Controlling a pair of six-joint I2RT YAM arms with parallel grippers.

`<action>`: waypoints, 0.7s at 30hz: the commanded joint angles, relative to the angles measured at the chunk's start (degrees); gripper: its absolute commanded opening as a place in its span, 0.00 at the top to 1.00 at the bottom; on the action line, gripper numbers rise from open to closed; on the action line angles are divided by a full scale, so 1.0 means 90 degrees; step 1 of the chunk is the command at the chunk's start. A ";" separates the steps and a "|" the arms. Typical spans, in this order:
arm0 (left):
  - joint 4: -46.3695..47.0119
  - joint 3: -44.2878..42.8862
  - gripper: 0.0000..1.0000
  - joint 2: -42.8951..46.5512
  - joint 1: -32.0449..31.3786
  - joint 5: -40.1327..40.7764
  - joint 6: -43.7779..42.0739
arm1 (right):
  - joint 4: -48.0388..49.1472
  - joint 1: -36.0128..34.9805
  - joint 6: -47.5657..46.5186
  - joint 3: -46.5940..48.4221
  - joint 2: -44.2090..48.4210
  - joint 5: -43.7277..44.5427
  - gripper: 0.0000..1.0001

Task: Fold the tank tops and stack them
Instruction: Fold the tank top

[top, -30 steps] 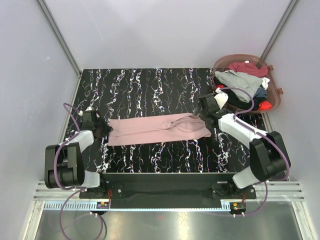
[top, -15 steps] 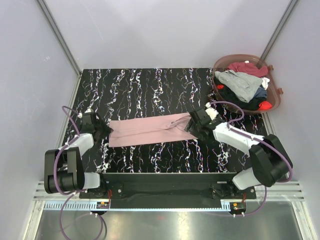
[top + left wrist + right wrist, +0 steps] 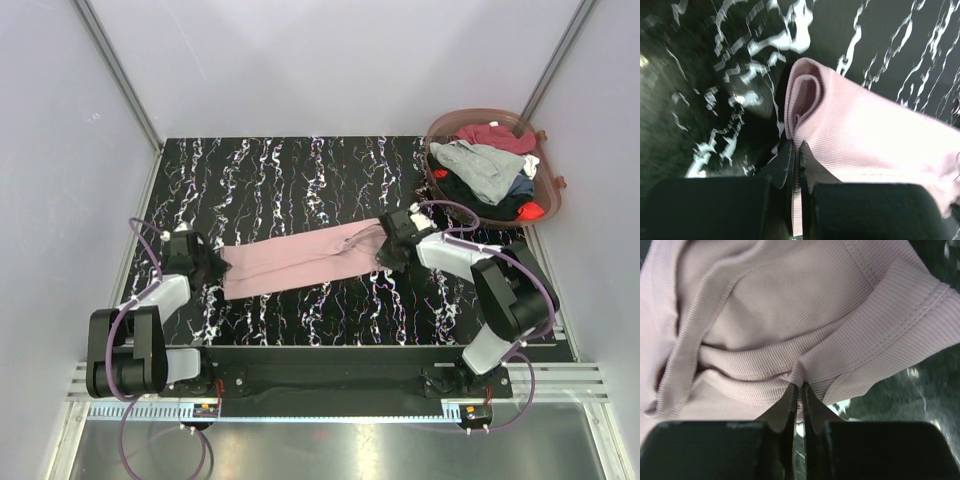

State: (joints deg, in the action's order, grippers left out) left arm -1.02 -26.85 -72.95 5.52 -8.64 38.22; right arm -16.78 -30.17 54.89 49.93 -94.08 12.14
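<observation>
1. Holding the pink tank top [image 3: 300, 262] by both ends, the arms have it lying across the middle of the surface [image 3: 290, 180] as a long narrow band. It appears to be folded lengthwise already.
2. The left gripper [image 3: 796, 150] is clamped closed on the left end, with cloth pinched between its fingers and a small roll of fabric bunched just beyond.
3. The right gripper [image 3: 801, 389] is also pinched closed, on the strap end, where seams and creases gather.
4. By my reading this first top is mid-fold. A crosswise fold, end to end, looks due, and the top is not yet set down as the base of a stack.
5. The other tank tops [image 3: 485, 162], grey, maroon, black and red, lie heaped in the basket [image 3: 552, 200] at the far right corner. No stack exists, so most of the task remains.
</observation>
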 commanded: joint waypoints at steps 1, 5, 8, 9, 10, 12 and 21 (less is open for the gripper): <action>0.0240 0.0209 1.00 0.0195 -0.0464 -0.0065 0.0313 | 0.0350 0.0364 -0.0365 0.0388 -0.0375 -0.0187 0.93; 0.0259 0.0463 1.00 0.0409 -0.1334 0.0062 0.0762 | 0.0175 0.0725 -0.0912 0.1276 -0.1029 -0.0410 0.93; 0.0279 0.0726 1.00 0.0653 -0.1950 0.0120 0.1134 | -0.0108 0.1038 -0.1235 0.2213 -0.1664 -0.0811 0.92; 0.0279 0.0805 1.00 0.0731 -0.2289 0.0179 0.1222 | -0.0157 0.1145 -0.1323 0.2419 -0.1810 -0.0831 0.93; 0.0240 0.0873 1.00 0.0829 -0.2496 0.0266 0.1416 | -0.0235 0.1184 -0.1372 0.2836 -0.2131 -0.0822 0.93; 0.0153 0.1069 1.00 0.1112 -0.3177 0.0666 0.1622 | -0.0401 0.1262 -0.1518 0.3549 -0.2484 -0.0841 0.93; 0.0093 0.1167 1.00 0.0987 -0.6204 0.2316 0.3805 | -0.0929 0.1312 -0.2095 0.6411 -0.4485 -0.1630 0.84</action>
State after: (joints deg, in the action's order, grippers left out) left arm 0.19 -16.47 -62.43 -42.87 4.38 62.13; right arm -23.11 -18.22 39.22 100.03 -130.50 1.80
